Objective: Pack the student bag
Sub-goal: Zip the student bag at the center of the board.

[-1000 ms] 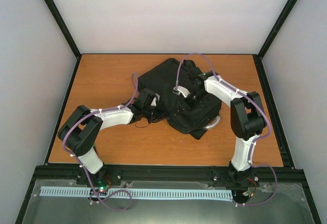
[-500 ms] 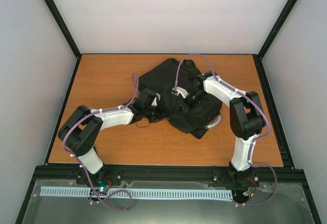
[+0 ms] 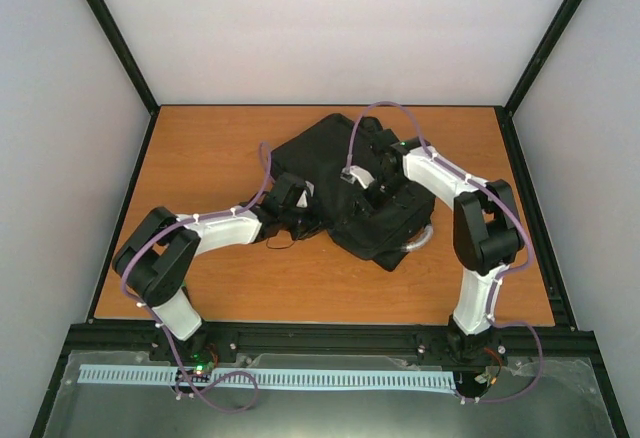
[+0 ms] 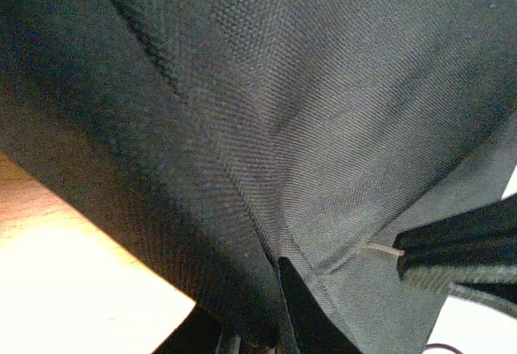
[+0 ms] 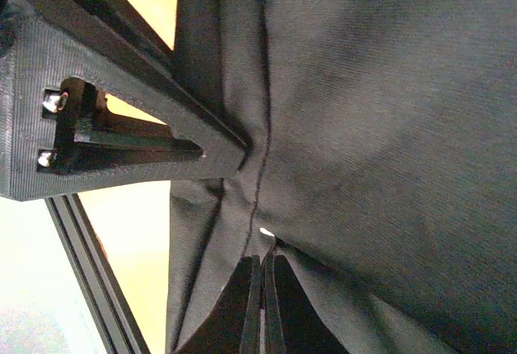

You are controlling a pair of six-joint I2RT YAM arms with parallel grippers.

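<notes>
The student bag (image 3: 335,173), a large black fabric backpack, lies slumped on the middle of the wooden table. My left gripper (image 3: 298,220) is at its near-left edge. In the left wrist view, black weave (image 4: 307,111) fills the frame and a fold runs down beside one dark finger (image 4: 300,309). The left gripper (image 4: 273,280) is pinched shut on that fold, and its other finger is hidden by cloth. My right gripper (image 3: 366,194) sits on top of the bag. Its two fingers (image 5: 279,305) press together at a stitched seam (image 5: 260,87), so the right gripper (image 5: 263,263) is shut on the bag's small zipper pull.
A black ribbed plastic piece with two screws (image 5: 121,132) presses against the bag in the right wrist view. A thin dark cord (image 3: 278,244) lies on the table near the left gripper. The black frame rail (image 3: 330,336) runs along the near edge. Bare wood (image 3: 200,158) lies left of the bag.
The right gripper's fingers have come together on the bag's zipper pull, with its wrist shifting slightly. The left gripper has tightened a little and stayed in place.
</notes>
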